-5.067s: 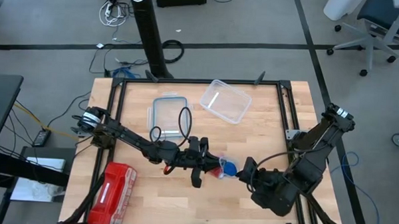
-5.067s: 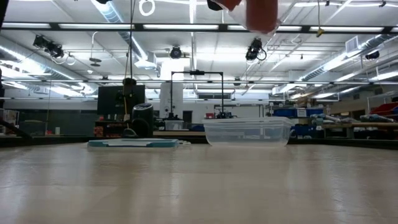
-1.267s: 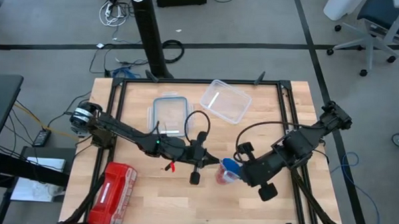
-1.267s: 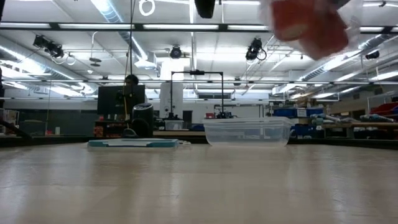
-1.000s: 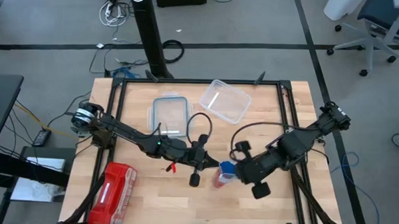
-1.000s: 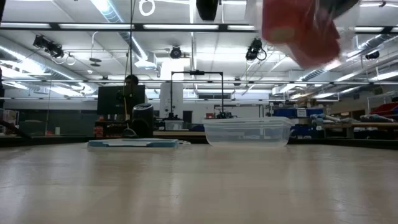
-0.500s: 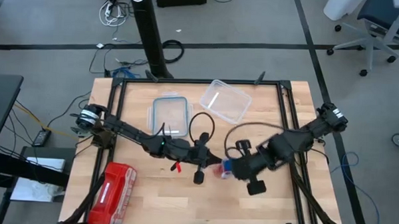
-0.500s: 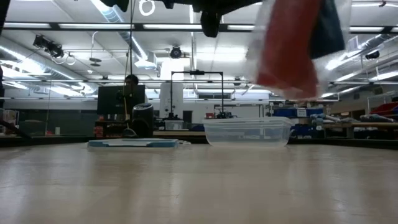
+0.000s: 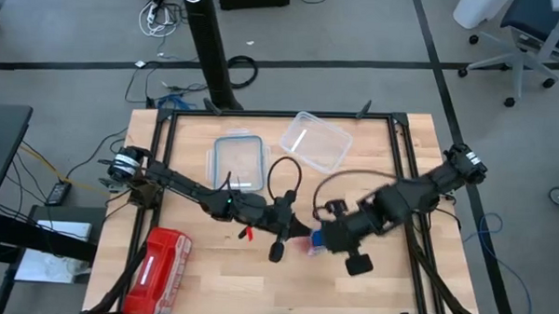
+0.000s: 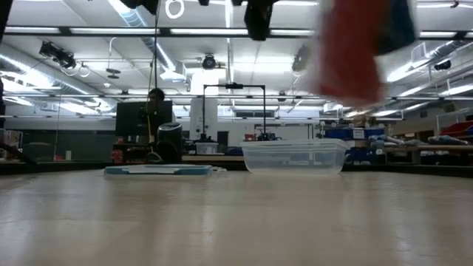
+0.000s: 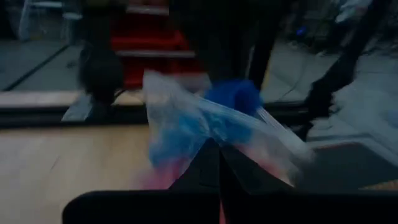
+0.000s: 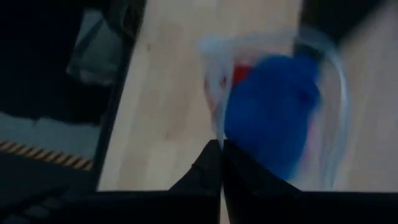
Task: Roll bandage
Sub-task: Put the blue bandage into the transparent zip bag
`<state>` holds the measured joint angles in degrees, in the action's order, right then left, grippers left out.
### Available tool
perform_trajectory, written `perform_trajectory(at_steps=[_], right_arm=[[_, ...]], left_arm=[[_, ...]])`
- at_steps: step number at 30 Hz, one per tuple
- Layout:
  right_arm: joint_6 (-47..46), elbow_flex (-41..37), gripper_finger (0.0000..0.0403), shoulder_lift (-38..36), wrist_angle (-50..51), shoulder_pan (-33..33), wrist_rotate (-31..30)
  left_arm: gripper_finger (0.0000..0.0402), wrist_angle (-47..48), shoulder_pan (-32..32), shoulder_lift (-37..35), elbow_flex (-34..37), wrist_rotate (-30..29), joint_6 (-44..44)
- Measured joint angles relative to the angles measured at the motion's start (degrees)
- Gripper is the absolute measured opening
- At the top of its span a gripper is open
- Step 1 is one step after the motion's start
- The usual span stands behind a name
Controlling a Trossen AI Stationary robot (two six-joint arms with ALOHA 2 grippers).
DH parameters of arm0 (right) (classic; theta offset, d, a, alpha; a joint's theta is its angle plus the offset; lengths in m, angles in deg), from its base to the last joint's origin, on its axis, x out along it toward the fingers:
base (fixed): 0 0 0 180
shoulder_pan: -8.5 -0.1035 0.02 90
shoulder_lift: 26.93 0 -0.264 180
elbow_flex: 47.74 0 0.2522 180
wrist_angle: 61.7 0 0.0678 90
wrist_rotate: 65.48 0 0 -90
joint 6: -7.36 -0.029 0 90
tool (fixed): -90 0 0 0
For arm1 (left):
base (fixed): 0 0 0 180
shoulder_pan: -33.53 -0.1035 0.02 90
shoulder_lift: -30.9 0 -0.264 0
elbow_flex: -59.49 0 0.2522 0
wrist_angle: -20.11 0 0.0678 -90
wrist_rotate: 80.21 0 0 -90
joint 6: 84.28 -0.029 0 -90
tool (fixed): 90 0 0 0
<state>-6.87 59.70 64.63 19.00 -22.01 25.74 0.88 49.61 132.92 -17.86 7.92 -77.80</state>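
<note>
Both my grippers are pinched shut on one clear plastic bag [image 12: 273, 106]: the left gripper [image 9: 293, 226] and right gripper [image 9: 321, 235] meet above the table [image 9: 219, 285], near its middle. The bandage [image 12: 272, 114] sits inside that bag, already a compact blue cylinder beside something red. Rolling looks finished, and so does getting it into the bag.

In the low view a smeared red and blue shape [image 10: 355, 48] runs off the top edge, its outline lost to blur. In the left wrist view the clear plastic bag [image 11: 186, 124] and the bandage [image 11: 231, 99] inside it are soft and indistinct. In the right wrist view a red item [image 12: 239, 74] shows only as a sliver behind the blue.
</note>
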Motion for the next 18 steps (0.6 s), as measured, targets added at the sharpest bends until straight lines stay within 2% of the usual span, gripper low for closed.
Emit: perform_trajectory(at_steps=[2,5,7,9,10,12,13,16,18], right_arm=[[3.2,-0.1,0.0,0.2,-0.6,-1.1,-3.8],[1.7,0.6,0.0,-0.9,6.1,-0.1,-12.0],[0.3,0.8,0.0,-1.3,4.8,1.1,-10.0],[1.7,0.7,0.0,-1.0,2.2,0.3,-5.1],[2.1,0.8,0.0,-0.7,0.8,-0.3,-6.2],[0.0,0.6,0.0,-1.1,7.6,-0.7,-10.8],[-0.9,0.6,0.0,-1.5,7.9,0.1,-10.5],[0.6,0.7,0.0,-0.4,4.3,0.1,-6.0],[-0.6,0.4,0.0,0.1,5.9,-0.7,-7.5]], left_arm=[[0.0,-0.2,1.0,0.2,-1.3,-1.0,-1.1],[0.0,3.7,1.5,0.2,-2.1,-5.6,-4.5],[0.0,5.1,0.4,0.2,-2.1,-7.1,-3.7],[0.0,4.5,-0.1,0.2,-2.1,-4.4,-2.1],[0.0,4.6,-0.1,0.2,-2.4,-4.5,-3.0],[0.0,6.9,0.5,-0.4,-2.5,-9.9,-3.6],[0.0,8.1,0.6,-0.6,-2.4,-11.7,-3.2],[0.0,6.3,-0.4,-0.4,-2.2,-6.9,-3.2],[0.0,6.4,-0.4,-0.6,-2.4,-10.6,-3.3]])
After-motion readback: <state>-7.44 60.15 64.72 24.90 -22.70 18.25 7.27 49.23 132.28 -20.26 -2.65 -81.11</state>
